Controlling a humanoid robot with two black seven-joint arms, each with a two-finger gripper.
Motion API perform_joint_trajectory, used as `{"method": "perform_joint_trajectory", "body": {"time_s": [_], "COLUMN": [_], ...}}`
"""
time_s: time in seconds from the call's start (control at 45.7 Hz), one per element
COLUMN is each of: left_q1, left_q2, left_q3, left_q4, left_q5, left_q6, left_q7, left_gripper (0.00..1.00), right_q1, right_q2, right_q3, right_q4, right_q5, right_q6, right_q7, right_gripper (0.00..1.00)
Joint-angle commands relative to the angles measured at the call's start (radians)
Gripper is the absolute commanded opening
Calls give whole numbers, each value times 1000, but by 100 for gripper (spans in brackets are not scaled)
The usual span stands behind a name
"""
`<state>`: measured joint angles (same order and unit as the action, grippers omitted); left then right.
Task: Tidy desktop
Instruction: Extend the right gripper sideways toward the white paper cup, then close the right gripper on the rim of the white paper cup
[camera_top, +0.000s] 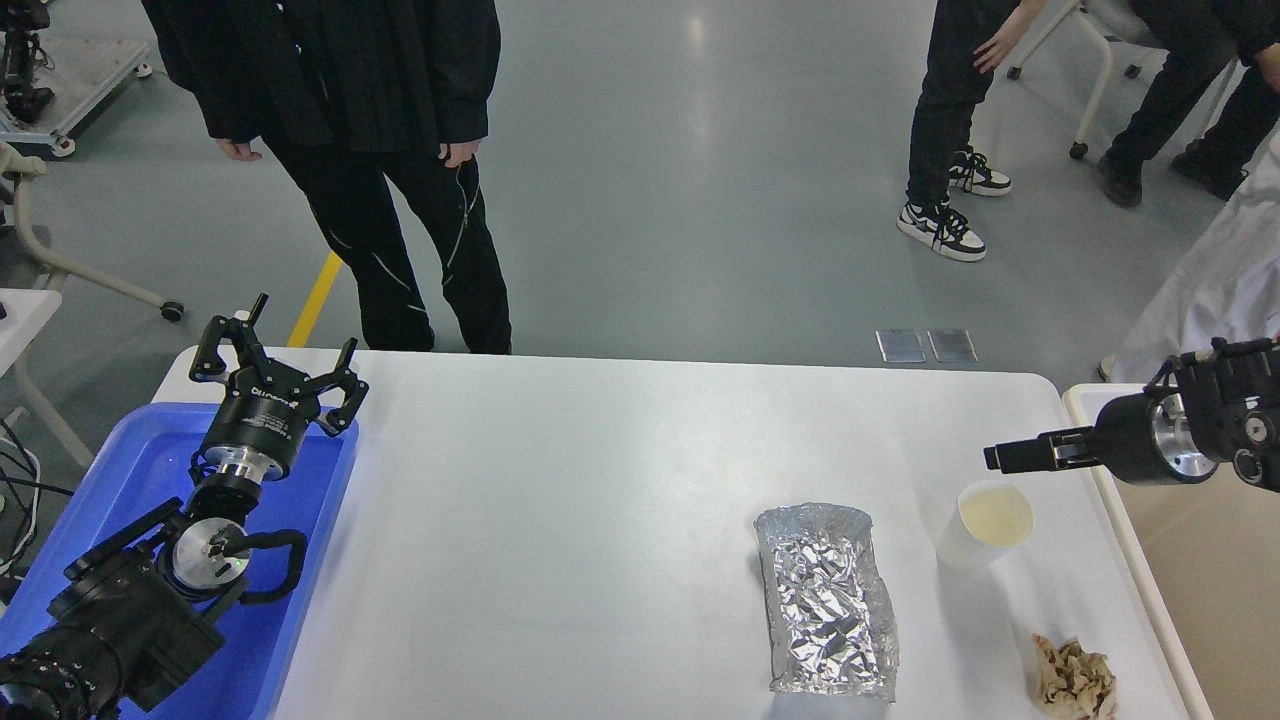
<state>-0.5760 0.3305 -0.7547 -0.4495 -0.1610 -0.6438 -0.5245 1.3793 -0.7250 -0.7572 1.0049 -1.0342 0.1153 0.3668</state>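
We start at the left, where a blue tray (130, 470) lies on the left edge of the bench (560, 520). Our left arm comes up over this tray. Our left tool (275, 365) hangs above the far end of the tray, close to the far left corner of the bench. Its fingers are spread wide apart and nothing is between them.

The bench is the big white top with round corners, and it fills most of what we see. Its middle is bare white.

Toward the right, a crinkly silver foil bag (825, 600) lies near the front edge. Just beside it on the right stands a white paper cup (985, 525) with something pale inside. The bag and the cup do not touch. Near the front right corner lies a crumpled brown paper ball (1075, 680).

Our right arm comes in from the right side. Our right tool (1020, 455) is above the cup and points left. We see it from the side, dark and thin, so we cannot tell if it is open or closed.

Past the right edge of the bench is a bin (1200, 560) with a white rim and a tan inside.
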Motion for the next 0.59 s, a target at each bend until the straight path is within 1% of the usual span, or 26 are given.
{"method": "perform_joint_trajectory", "body": {"time_s": [0.0, 0.153, 0.394, 0.503, 0.569], "left_q1": [1, 1, -1, 1, 1], "left_q2": [1, 1, -1, -1, 1], "left_q3": [0, 0, 0, 0, 0], "left_q4": [0, 0, 0, 0, 0], "left_q5": [0, 0, 0, 0, 0], "left_q6": [0, 1, -1, -1, 0], "left_q7": [0, 0, 0, 0, 0], "left_gripper": [100, 100, 100, 100, 100], "right_q1": [-54, -83, -175, -189, -192], "right_q2": [13, 24, 127, 133, 133], "right_q3": [-2, 4, 12, 12, 12], "right_q4": [-29, -42, -167, -180, -181], "right_q5": [-9, -6, 13, 34, 39], "right_q6": [-3, -8, -14, -16, -16], "right_q7": [1, 0, 0, 0, 0], "right_gripper": [99, 99, 99, 96, 91]}}
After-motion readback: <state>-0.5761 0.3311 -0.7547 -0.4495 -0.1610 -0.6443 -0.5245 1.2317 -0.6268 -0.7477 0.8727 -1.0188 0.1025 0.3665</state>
